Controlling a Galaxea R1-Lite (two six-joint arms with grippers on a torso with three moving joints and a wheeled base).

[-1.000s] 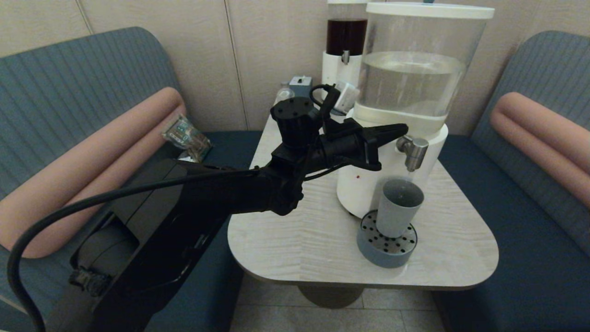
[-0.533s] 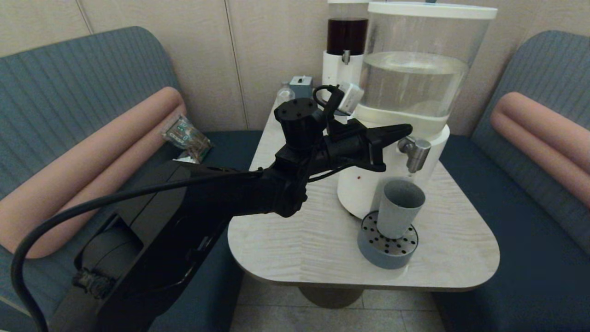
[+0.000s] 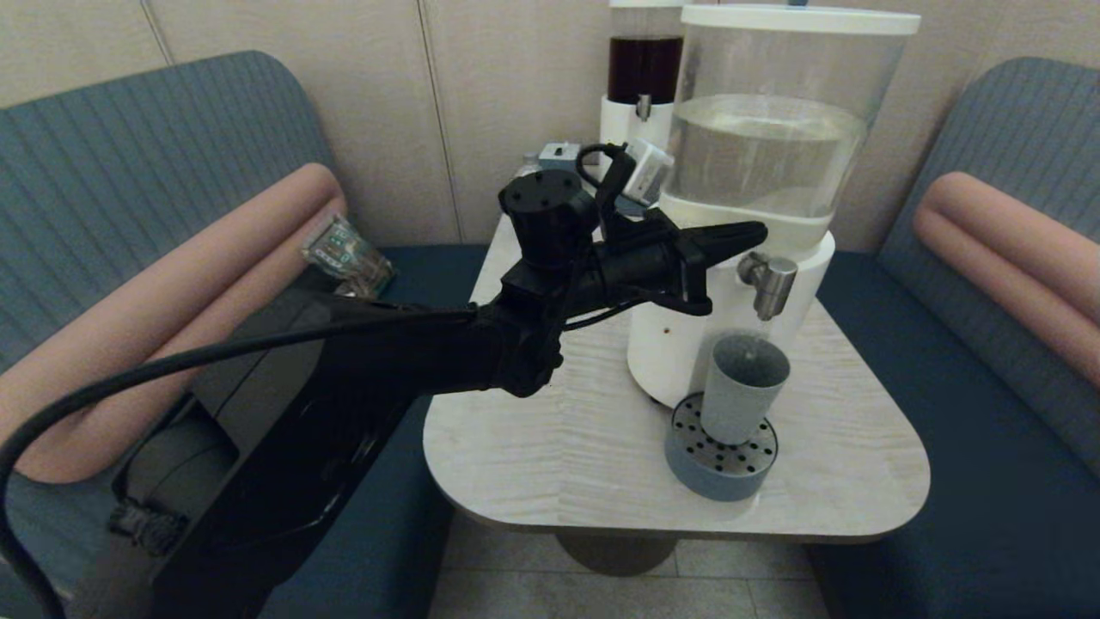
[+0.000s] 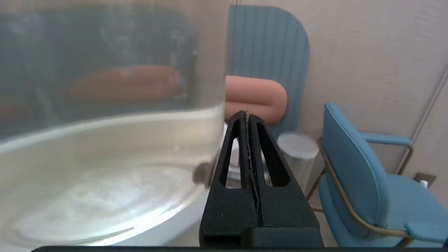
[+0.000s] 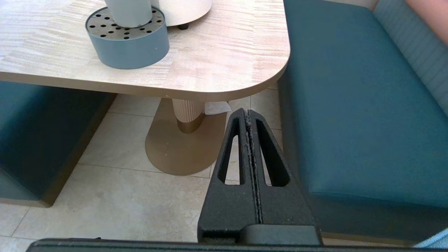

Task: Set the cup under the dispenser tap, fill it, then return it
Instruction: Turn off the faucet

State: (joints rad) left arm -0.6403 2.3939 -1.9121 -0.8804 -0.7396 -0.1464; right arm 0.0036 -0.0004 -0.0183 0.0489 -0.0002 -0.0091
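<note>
Left pincer (image 3: 752,230), closed and empty, risen slightly beside dispenser tap (image 3: 767,281); cup (image 3: 743,387) below may overflow.

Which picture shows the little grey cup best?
The head view: the whole cup stands on the drain tray under the tap. The right wrist view shows only its lower part. The left wrist view does not show it.

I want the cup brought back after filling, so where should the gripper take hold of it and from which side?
Grip the cup around its mid-wall, coming level from the robot's left with the left gripper. It stands upright on the drip tray, handleless and tapered; the dispenser tap overhangs its mouth, blocking a top approach.
</note>
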